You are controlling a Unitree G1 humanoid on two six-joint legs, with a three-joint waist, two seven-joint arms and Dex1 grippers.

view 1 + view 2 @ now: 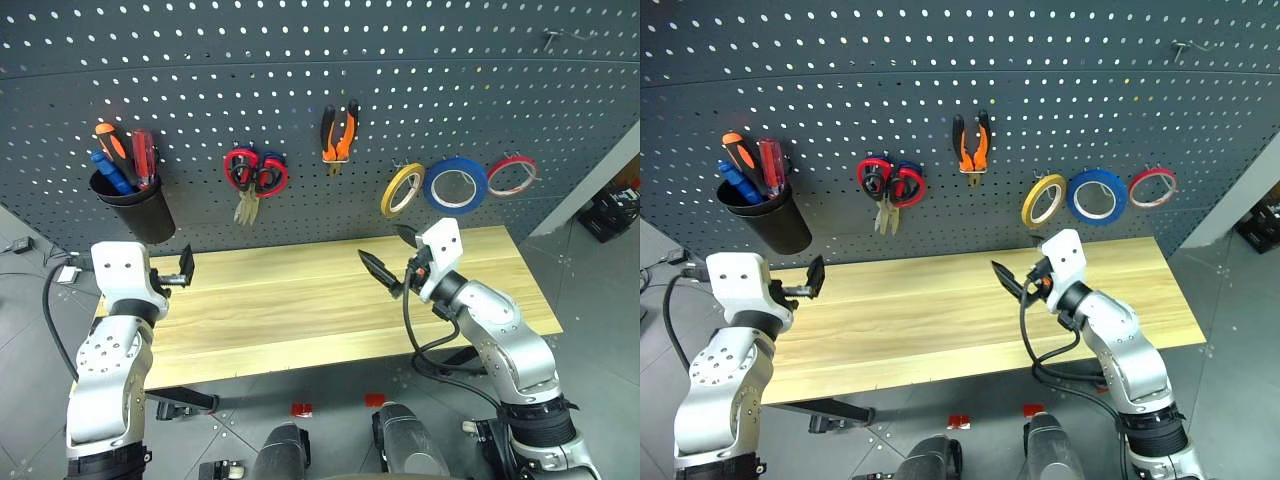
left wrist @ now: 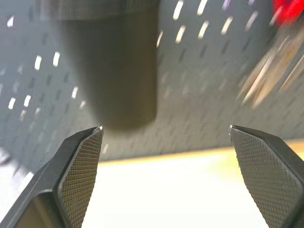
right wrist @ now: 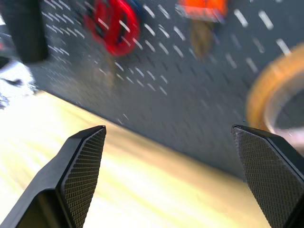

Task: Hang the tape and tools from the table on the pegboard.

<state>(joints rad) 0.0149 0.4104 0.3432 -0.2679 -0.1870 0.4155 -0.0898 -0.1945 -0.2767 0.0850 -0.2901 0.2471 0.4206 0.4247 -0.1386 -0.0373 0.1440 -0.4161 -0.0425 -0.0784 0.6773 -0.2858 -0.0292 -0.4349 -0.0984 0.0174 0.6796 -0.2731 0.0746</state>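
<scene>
In the wrist views, the pegboard [image 2: 199, 90] and what hangs on it are smeared by blur: the black cup [image 2: 111, 61] is cut off by the picture's edge, and the scissors [image 3: 111, 23] are reduced to a red blot. The orange pliers [image 3: 202, 14] and yellow ring [image 3: 270, 99] are likewise blurred and cropped. The screwdriver shafts are hidden inside the cup in the head views.

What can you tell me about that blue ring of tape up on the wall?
The blue tape is a flat, wide ring with a white inner core, the largest of three rings. It hangs upright against the dark grey pegboard, above the table's right end, between a thin yellow ring and a thin red ring.
</scene>
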